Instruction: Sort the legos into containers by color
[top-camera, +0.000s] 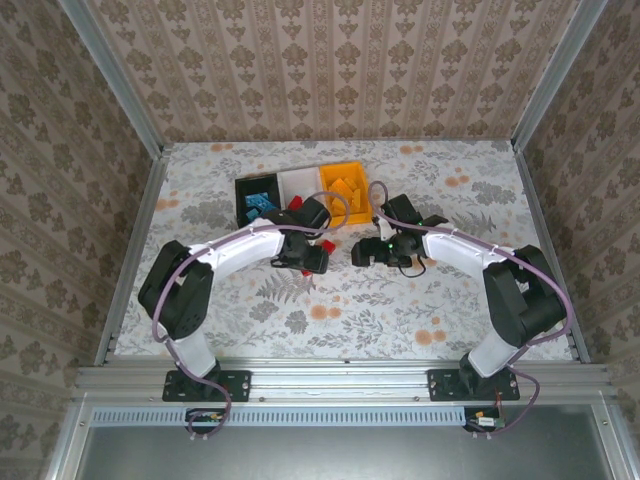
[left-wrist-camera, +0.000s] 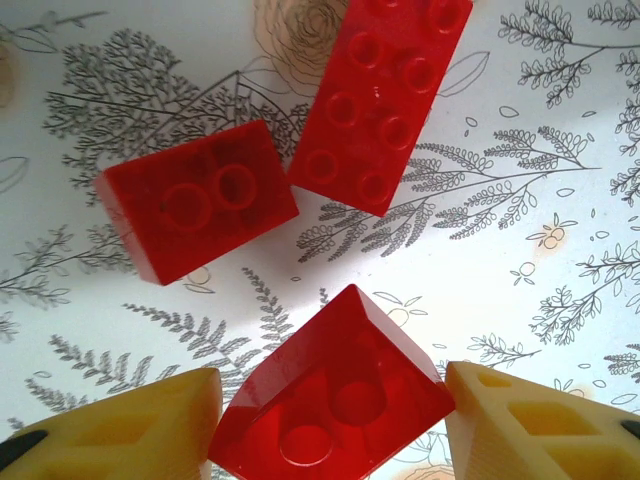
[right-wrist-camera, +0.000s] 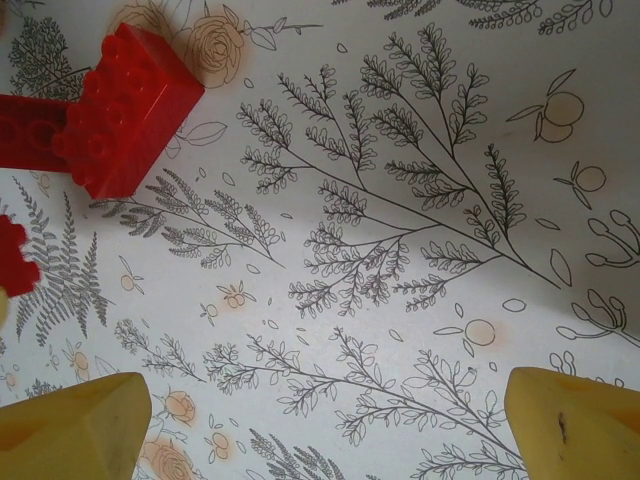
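My left gripper (left-wrist-camera: 332, 428) is shut on a red lego (left-wrist-camera: 330, 395), which sits tilted between the yellow fingers (left-wrist-camera: 130, 430) and touches both. Two more red legos, one square (left-wrist-camera: 195, 200) and one long (left-wrist-camera: 385, 95), lie on the table just beyond it. From above, the left gripper (top-camera: 316, 256) is at mid-table with a red lego (top-camera: 327, 246) at its tip. My right gripper (top-camera: 360, 252) faces it, open and with nothing in it (right-wrist-camera: 325, 420); red legos (right-wrist-camera: 125, 110) lie to its upper left. The black (top-camera: 243, 186), white (top-camera: 300, 180) and orange (top-camera: 325, 178) containers stand behind.
Blue legos (top-camera: 260, 205) lie in the black bin and orange legos (top-camera: 345, 188) in the orange bin. Another red piece (top-camera: 296, 203) shows inside the white bin. A floral cloth (top-camera: 400, 320) covers the table, and patterned walls close it in on three sides.
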